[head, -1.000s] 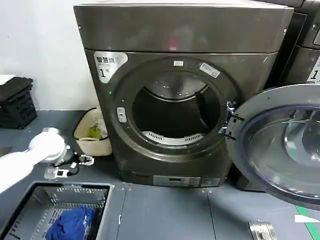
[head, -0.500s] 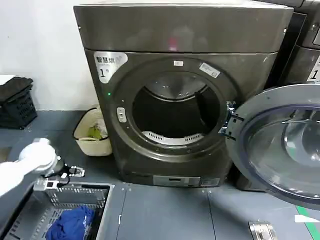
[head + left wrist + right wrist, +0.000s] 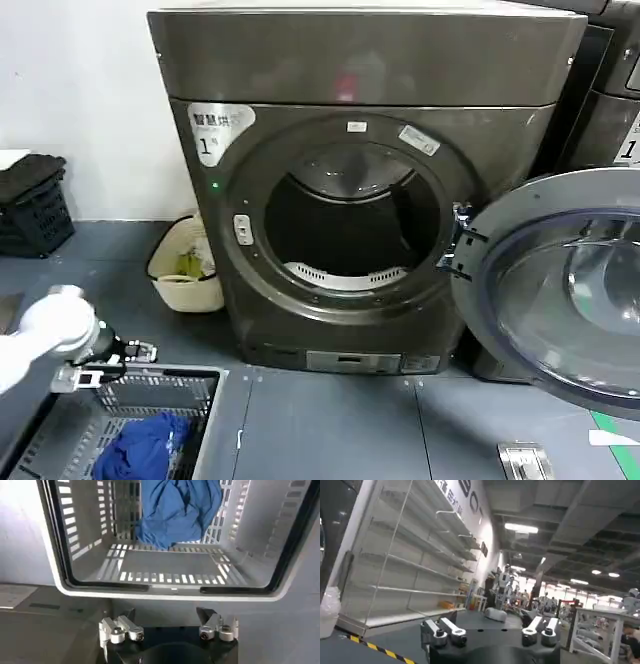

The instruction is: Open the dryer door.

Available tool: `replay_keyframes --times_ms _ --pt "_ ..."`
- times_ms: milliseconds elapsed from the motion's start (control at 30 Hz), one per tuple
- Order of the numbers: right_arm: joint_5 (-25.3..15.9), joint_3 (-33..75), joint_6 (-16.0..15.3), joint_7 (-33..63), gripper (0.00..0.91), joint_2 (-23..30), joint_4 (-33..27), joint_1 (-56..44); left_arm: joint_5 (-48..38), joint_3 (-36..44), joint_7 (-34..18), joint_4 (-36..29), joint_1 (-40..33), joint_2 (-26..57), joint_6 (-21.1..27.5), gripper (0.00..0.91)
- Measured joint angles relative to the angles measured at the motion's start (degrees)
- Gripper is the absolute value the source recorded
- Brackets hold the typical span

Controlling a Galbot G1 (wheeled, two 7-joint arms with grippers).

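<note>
Here we see the dryer door point(image 3: 565, 290) swung fully open to the right side of the dryer point(image 3: 360, 190), with its pale grey inner face and clear centre turned toward us. It hangs on the hinge point(image 3: 458, 240) at the right edge of the round opening. The drum point(image 3: 350, 225) inside is dark, and we cannot make out any laundry in it. A silver label with "1" point(image 3: 215, 128) sits on the upper left corner of the dryer front.

Just left of the dryer, on the floor, stands a small cream basket point(image 3: 185, 265) with something greenish in it. In front of the dryer at the lower left lies a grey laundry basket point(image 3: 150, 385), and in it is a blue cloth point(image 3: 145, 445). In the left wrist view the same grey basket point(image 3: 75, 582) is directly before the camera, and the blue cloth point(image 3: 177, 510) lies bunched against its far wall, while the rest of the basket bottom is bare.

The left end effector point(image 3: 105, 365) hovers just at the far left rim of this grey basket; its fingers point(image 3: 120, 629) stand wide apart and hold nothing. The right end effector point(image 3: 490, 632) is also spread open and empty, and it points away toward shelves point(image 3: 405, 575) in a large hall. A black crate point(image 3: 32, 205) stands by the wall at the far left.
</note>
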Motion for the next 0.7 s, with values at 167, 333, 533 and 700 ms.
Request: replay_keyframes --times_ms 167,333,533,700 --pt "-0.2 0.1 -0.2 0.1 0.907 0.1 0.2 0.1 0.1 -1.8 0.0 0.0 1.9 1.1 0.0 0.907" --pt "-0.5 -0.3 -0.2 0.1 0.907 0.1 0.0 0.2 0.2 -4.6 0.1 -0.6 4.6 1.9 0.0 0.907" --pt "-0.6 -0.7 -0.2 0.1 0.907 0.1 0.1 0.3 0.2 -7.3 0.1 -0.8 7.8 2.7 0.0 0.907" --pt "-0.5 -0.7 -0.2 0.1 0.907 0.1 0.1 0.3 0.3 -8.6 0.1 -0.9 9.0 3.0 0.0 0.907"
